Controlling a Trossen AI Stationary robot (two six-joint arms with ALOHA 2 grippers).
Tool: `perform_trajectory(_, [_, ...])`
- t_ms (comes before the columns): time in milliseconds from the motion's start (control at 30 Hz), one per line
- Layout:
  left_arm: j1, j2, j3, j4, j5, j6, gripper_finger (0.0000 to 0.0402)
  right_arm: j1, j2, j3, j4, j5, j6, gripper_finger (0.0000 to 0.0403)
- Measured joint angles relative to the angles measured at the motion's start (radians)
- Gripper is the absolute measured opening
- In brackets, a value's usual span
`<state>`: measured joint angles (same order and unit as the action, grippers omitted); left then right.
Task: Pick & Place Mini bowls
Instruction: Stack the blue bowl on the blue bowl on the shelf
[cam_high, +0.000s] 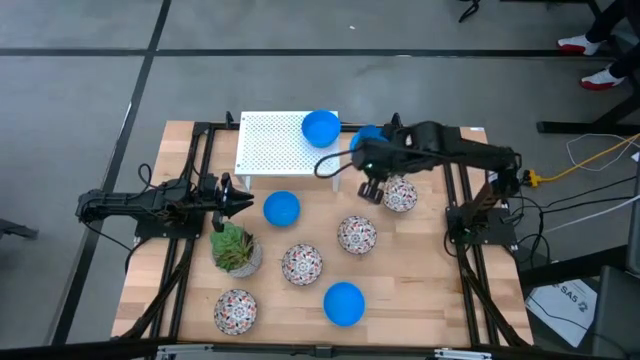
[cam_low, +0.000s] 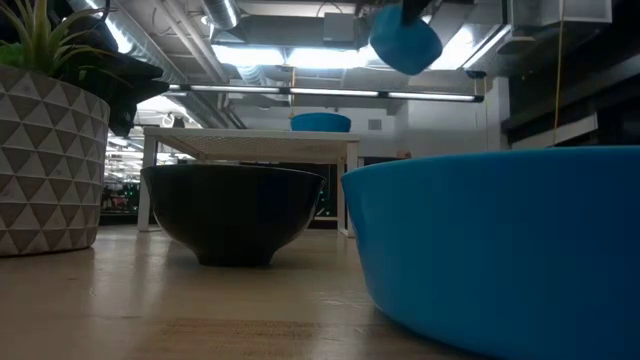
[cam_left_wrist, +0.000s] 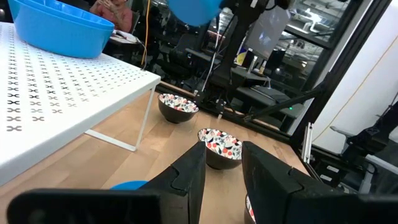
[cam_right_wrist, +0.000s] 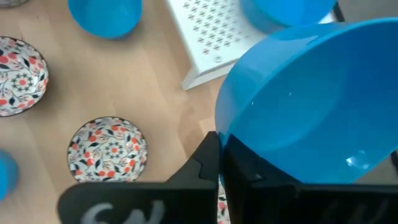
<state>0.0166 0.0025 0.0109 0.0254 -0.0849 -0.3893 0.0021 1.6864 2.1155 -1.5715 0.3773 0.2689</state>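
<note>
The right gripper is clamped on the rim of a blue bowl, holding it up in the air just beside the white rack – another blue bowl already sits on that rack. The left gripper waits near the plant, fingers slightly apart.

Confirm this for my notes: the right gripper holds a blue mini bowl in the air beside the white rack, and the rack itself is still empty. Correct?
Not quite. The right gripper does hold a blue mini bowl aloft beside the white rack, but the rack is not empty: the high view shows another blue bowl already sitting on it.
</note>
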Motion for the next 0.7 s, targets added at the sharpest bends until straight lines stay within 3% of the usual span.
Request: perform_trajectory(700, [0.000,0.000,0.000,0.000,0.000,0.000,0.0100,-0.198,-0.100,-0.001,0.057,0.026,-0.290,0.0006])
